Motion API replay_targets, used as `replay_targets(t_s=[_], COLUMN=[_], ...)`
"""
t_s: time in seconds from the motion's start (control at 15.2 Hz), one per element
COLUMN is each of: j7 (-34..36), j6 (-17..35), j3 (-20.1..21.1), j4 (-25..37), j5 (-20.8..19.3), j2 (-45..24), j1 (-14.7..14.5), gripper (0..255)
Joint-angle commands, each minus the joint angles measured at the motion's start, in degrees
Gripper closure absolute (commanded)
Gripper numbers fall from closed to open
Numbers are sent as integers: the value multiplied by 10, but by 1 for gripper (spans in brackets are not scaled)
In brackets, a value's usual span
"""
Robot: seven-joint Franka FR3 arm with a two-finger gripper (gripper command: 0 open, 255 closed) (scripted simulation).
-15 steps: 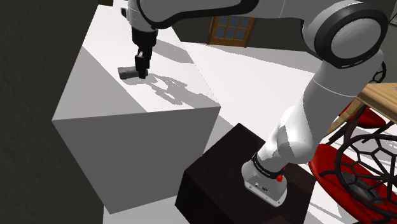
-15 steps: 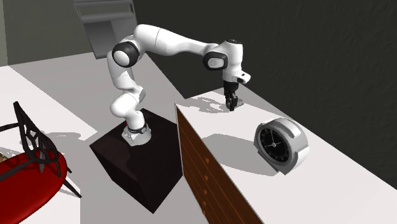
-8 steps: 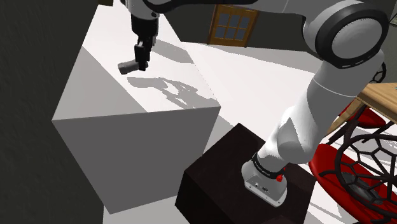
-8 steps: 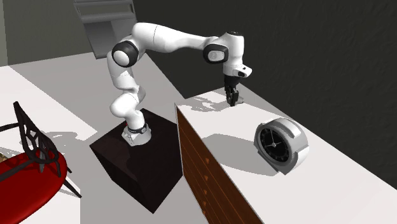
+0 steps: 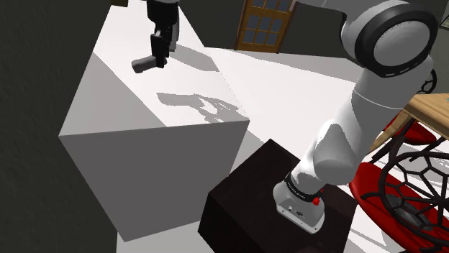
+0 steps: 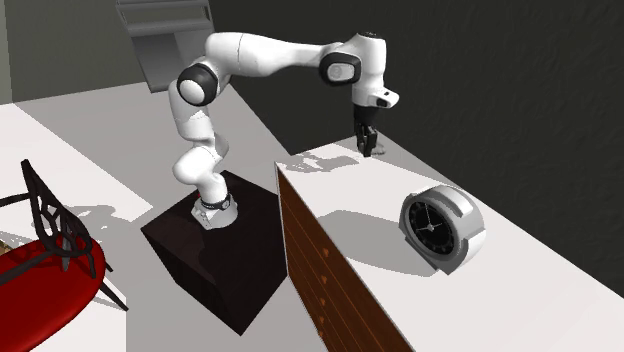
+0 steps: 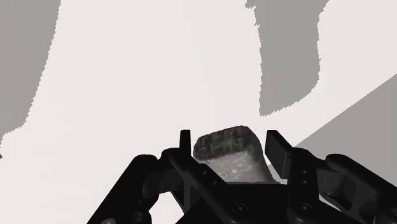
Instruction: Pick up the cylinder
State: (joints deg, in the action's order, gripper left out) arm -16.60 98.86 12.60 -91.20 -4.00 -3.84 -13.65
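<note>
Gripper (image 5: 160, 57) clenches a grey cylinder (image 5: 142, 65) between its fingers at the shoulder view's upper left, held above the white top (image 5: 122, 104) and not touching it. A clock (image 6: 443, 227) stands right of centre in the second exterior view, well apart.

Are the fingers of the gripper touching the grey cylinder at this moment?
Touching. In the wrist view the two black fingers of the gripper clasp the cylinder between them, one at each side.
</note>
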Motion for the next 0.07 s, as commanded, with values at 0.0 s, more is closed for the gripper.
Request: replay_targets(t_s=[0.0], j7=[0], j6=[-6], j3=[0], j4=[7], j5=[0], j2=[-2], j1=[0], gripper=[255])
